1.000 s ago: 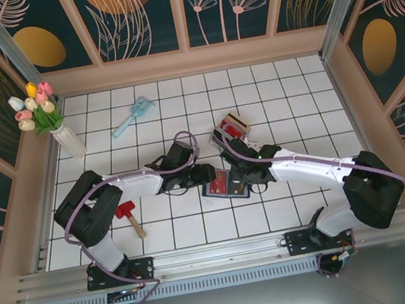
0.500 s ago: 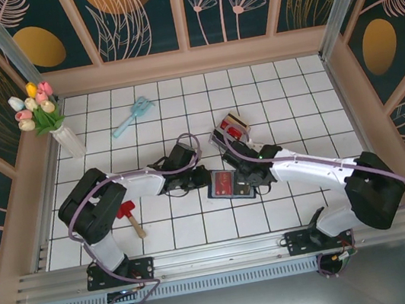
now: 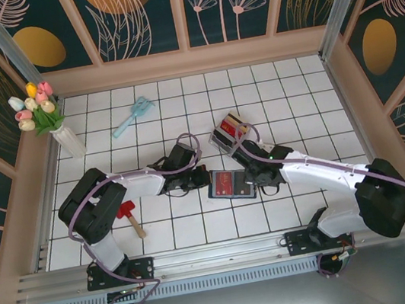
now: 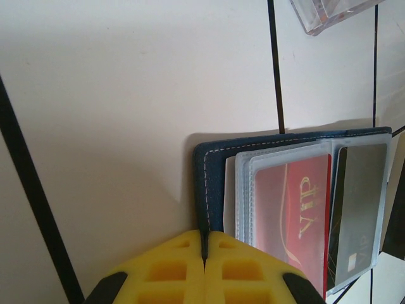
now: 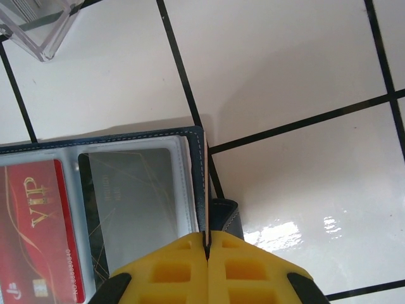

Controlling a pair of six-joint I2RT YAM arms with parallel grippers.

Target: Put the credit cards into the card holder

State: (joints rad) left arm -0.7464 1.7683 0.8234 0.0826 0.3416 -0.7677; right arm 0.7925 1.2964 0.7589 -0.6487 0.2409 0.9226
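First, noted left claw point(image 4: 204, 256) with yellow pads pressed together on the stitched left cover edge of the wallet point(image 4: 209, 183). Likewise found right claw point(image 5: 206, 247) clamped on the opposite cover edge, with what looked like the snap tab point(image 5: 224, 215) poking out just beside the pads. Saw wallet lying open and flat on white tiles point(image 3: 191, 227), between the two claws, mid-floor. Logged red card point(image 4: 294, 209) and dark card point(image 4: 361, 202) seated in the clear sleeves. Spotted more cards point(image 3: 234, 124) standing in a clear rack point(image 3: 229, 134) just beyond the wallet, apart from it.

Judged wallet light, soft-covered and floppy at the fold. Expected it to skate on the glossy tile unless pinned at both edges, as found. Judged sleeves thin and limp, likely to buckle at the mouth. Judged cards stiff, light and slick, awkward to lift off a flat surface. Reckoned them best taken by the edge standing proud of the rack, pinched across the faces. Could not tell how many remained in the rack.
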